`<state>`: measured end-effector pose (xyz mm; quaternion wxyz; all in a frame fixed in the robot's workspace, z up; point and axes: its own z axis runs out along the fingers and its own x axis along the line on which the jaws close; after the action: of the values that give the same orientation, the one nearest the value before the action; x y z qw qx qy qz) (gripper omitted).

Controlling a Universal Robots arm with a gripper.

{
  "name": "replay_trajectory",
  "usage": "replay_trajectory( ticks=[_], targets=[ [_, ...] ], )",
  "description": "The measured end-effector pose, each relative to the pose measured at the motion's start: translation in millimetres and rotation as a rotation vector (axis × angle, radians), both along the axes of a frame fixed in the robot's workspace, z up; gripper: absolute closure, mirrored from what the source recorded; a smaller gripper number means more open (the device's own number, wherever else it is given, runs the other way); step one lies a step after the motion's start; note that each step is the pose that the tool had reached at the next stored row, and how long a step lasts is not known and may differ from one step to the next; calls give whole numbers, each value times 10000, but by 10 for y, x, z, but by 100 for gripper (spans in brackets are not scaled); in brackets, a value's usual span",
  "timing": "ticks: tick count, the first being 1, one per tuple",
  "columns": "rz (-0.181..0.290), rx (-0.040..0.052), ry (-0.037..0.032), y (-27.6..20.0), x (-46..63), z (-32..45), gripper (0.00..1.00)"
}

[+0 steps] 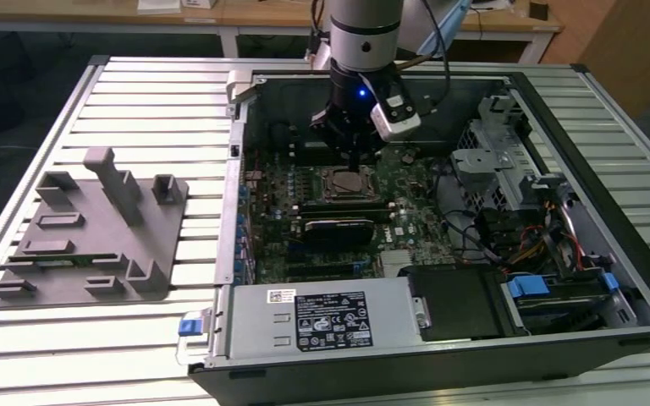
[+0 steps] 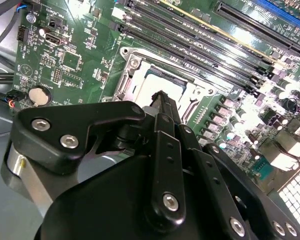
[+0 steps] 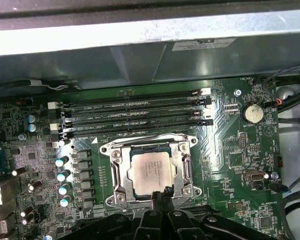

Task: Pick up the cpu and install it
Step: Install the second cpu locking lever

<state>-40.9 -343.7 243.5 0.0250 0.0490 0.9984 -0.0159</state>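
The cpu (image 3: 150,171), a silvery square chip, lies flat inside the metal socket frame (image 3: 117,172) on the green motherboard (image 3: 230,155). My gripper (image 3: 162,192) hangs just over the chip's edge with its black fingers pressed together and nothing between them. I cannot tell whether the tips touch the chip. In the second wrist view the shut fingertips (image 2: 160,98) cover part of the cpu (image 2: 152,85). In the exterior view the gripper (image 1: 355,165) points straight down at the cpu (image 1: 348,180) inside the open computer case (image 1: 596,152).
Memory slots (image 3: 135,117) run alongside the socket. A grey fixture tray (image 1: 88,245) with upright posts stands on the slatted table at the exterior view's left. The power supply (image 1: 314,317), cables (image 1: 528,245) and the drive cage (image 1: 506,161) crowd the case.
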Motion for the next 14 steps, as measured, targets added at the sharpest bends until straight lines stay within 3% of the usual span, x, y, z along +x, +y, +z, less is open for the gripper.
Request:
replay_trajectory(
  ticks=[8,14],
  targets=[
    [1,6,2,-3,0,9,89],
    [0,23,0,-46,0,8,89]
  ],
)
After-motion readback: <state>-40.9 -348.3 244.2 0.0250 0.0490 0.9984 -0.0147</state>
